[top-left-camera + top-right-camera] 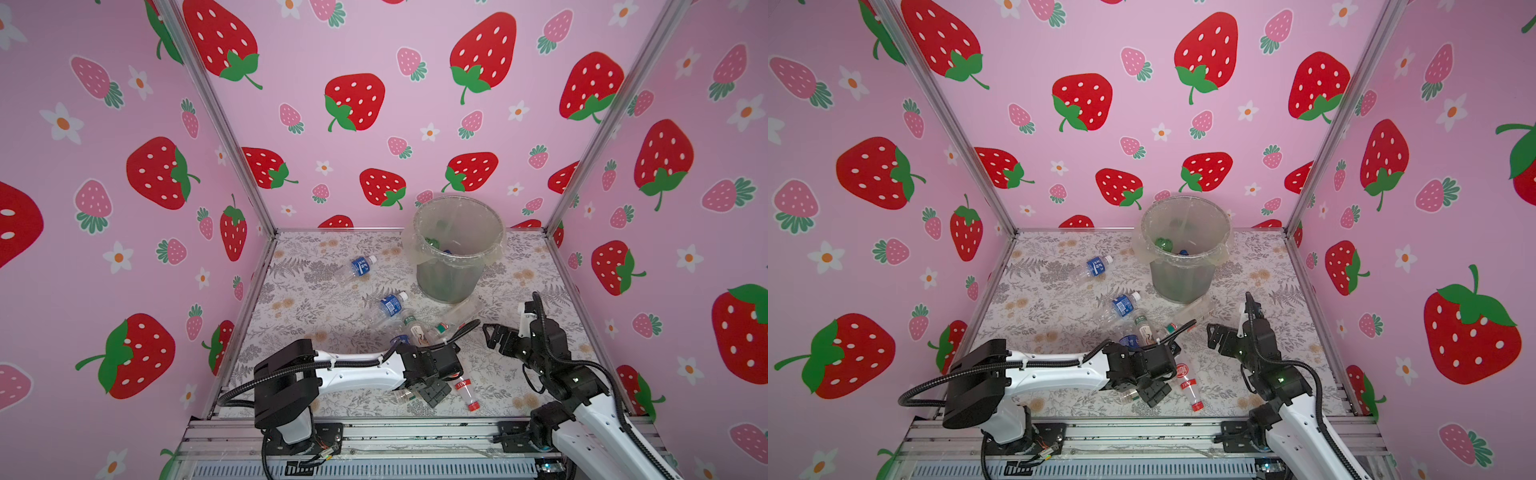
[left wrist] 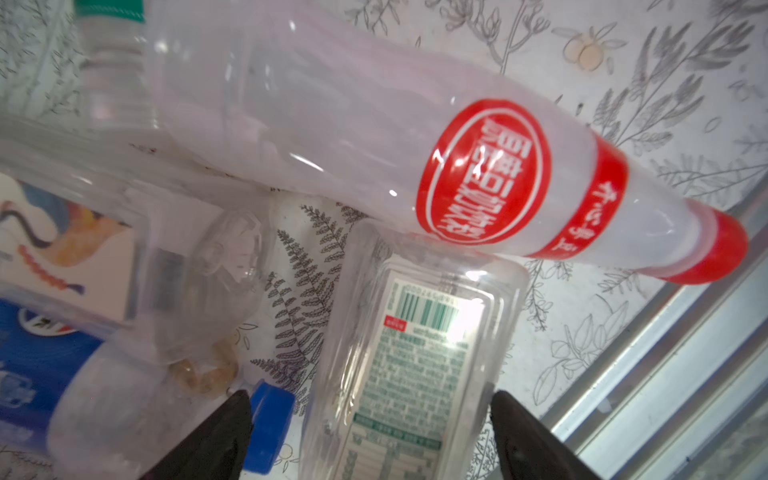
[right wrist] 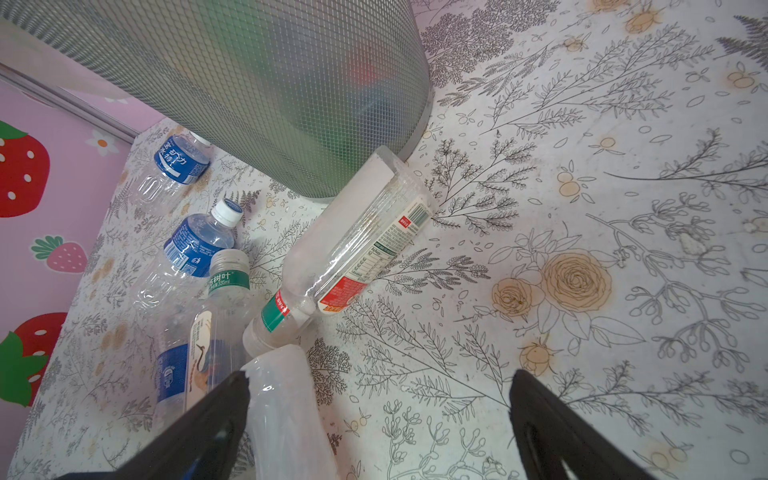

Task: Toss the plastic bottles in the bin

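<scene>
The grey mesh bin (image 1: 449, 278) (image 1: 1183, 278) (image 3: 291, 83) stands at the back, with a green bottle (image 1: 1163, 243) inside. Several plastic bottles lie on the floral table: three blue-labelled ones (image 1: 360, 266) (image 1: 388, 305), and one (image 3: 365, 245) leaning against the bin's foot. My left gripper (image 1: 424, 390) (image 2: 370, 399) is open, its jaws straddling a clear green-labelled bottle (image 2: 407, 353). One finger is at the bottle's side, the other stands apart. A red-capped bottle (image 2: 478, 174) (image 1: 464, 392) lies just beyond. My right gripper (image 1: 488, 334) (image 3: 380, 374) hangs open and empty.
A blue cap (image 2: 270, 428) of another bottle sits beside one left finger. A clear bottle end (image 3: 286, 407) lies by one right finger. Pink strawberry walls enclose three sides. A metal rail (image 1: 374, 432) runs along the front edge.
</scene>
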`<state>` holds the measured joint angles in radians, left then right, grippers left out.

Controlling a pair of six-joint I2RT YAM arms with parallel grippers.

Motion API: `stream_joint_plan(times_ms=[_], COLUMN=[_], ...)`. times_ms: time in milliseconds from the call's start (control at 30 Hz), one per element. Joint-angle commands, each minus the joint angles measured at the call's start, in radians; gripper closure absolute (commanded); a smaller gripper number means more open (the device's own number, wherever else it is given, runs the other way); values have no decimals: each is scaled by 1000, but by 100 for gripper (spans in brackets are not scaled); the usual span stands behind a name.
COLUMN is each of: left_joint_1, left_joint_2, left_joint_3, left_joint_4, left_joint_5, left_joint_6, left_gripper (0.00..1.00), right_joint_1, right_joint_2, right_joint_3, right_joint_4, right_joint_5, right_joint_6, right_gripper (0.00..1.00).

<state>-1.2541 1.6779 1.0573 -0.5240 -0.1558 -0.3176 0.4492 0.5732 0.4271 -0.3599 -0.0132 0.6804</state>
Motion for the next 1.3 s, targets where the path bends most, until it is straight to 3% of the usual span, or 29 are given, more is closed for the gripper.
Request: stream_joint_plan(times_ms=[0,367,533,767,1033,1267], left_joint_1=[2,4,5,4,11,38], left_joint_2=[23,-7,0,-16,-81,-147], left_joint_3=[21,29,36,61,199,206], left_joint_4=[-11,-15,-25,-50,-161,-201], left_joint_5=[25,9,20,25,16,4], left_joint_6=[-6,-9,-4,-3,-82,-106], left_gripper=[14,27,40,49,55,55], right_joint_1=[-4,-4,-4,-6,-5,-6], right_joint_2=[-14,-18,-21,-21,-12,-9], right_joint_3=[-6,-2,-2,4,3,8], right_joint_4=[-12,-14,-15,-15,-6,-4], right_joint_5=[-4,1,0,-2,5,-1], right_joint_6=[6,7,7,7,14,17], right_gripper=[1,1,1,1,1,1])
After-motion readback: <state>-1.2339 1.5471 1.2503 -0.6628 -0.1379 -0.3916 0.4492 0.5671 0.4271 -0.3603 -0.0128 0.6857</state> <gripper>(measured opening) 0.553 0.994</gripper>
